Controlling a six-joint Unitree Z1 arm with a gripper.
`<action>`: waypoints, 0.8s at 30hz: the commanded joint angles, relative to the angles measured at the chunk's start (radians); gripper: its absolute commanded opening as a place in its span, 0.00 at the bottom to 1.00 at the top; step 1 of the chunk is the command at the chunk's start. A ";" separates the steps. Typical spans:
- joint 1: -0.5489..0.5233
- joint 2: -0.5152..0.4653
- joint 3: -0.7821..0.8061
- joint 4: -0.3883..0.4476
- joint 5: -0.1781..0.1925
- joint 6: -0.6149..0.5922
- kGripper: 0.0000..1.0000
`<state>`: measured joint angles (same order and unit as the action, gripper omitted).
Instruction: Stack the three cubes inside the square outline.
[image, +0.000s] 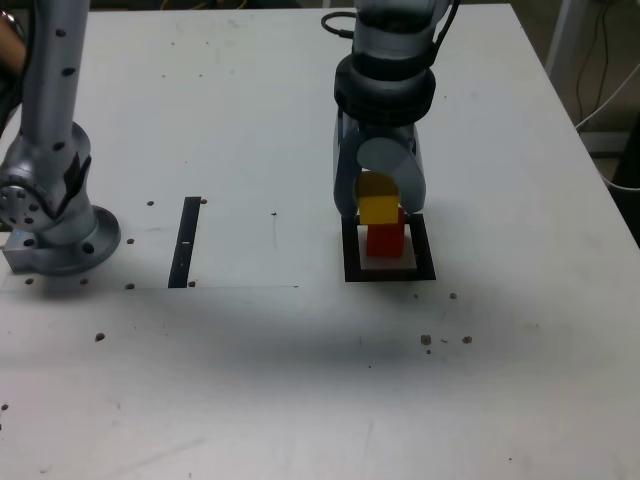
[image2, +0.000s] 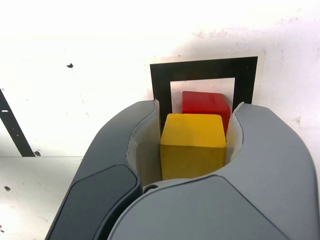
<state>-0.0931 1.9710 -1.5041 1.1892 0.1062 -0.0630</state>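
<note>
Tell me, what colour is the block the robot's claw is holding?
Yellow. The gripper holds the yellow cube; the wrist view shows it best.

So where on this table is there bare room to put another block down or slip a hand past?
Free: the white table along the near edge, and between the black strip and the square outline. Crowded: the outline itself, where the gripper holds the yellow cube over the red cube, and around the arm base.

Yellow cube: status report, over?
Gripper shut on small yellow cube, over red cube. Red cube sits inside black square outline. Green cube not in view. Nothing obstructing.
</note>
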 joint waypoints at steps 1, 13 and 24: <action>0.000 0.008 0.000 0.003 0.004 -0.002 0.08; -0.001 0.026 -0.007 -0.009 -0.004 -0.005 0.10; -0.002 0.026 -0.004 -0.013 -0.006 -0.005 0.11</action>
<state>-0.0934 1.9932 -1.5074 1.1772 0.1005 -0.0662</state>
